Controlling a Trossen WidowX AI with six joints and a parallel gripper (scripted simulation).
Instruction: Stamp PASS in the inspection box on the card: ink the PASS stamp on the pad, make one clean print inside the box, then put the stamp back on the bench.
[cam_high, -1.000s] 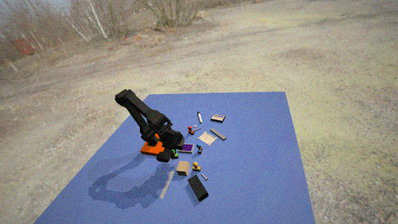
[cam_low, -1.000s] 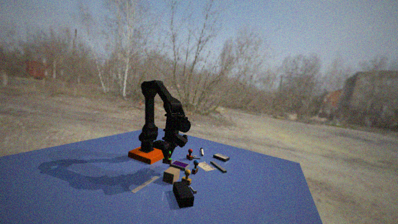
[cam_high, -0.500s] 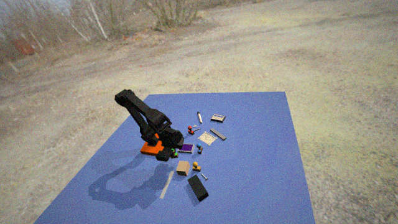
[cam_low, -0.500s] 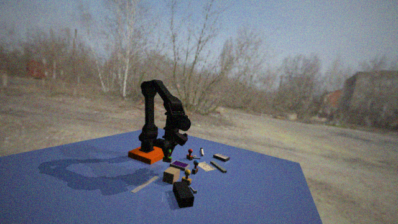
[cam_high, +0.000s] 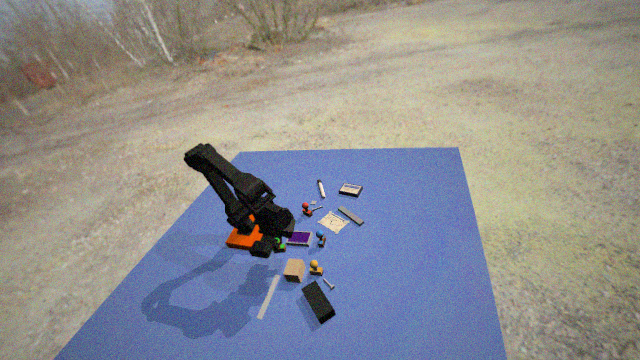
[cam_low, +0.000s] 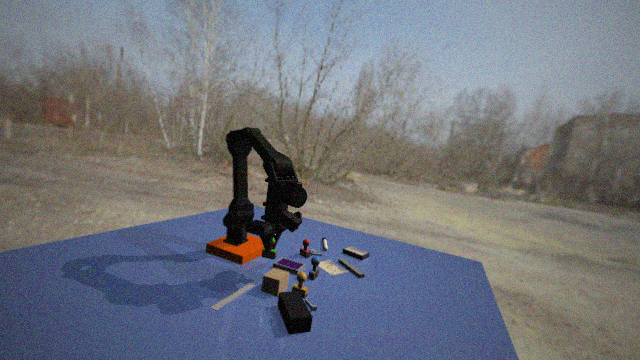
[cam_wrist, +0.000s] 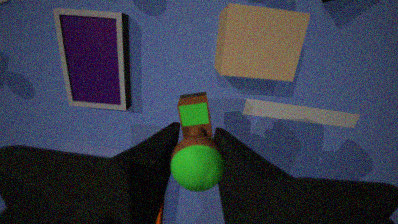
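My gripper is shut on the green-knobbed stamp, knob up, with a green patch on its brown base. Whether its base touches the table cannot be told. The purple ink pad with a pale rim lies beside the stamp, left and ahead in the wrist view. The pale card lies beyond the pad; its box and marks are too small to read. Stamps with red, blue and yellow knobs stand apart.
A tan block and pale strip lie near the gripper. A black block, bolt, grey bar, white marker and pale-topped case lie around.
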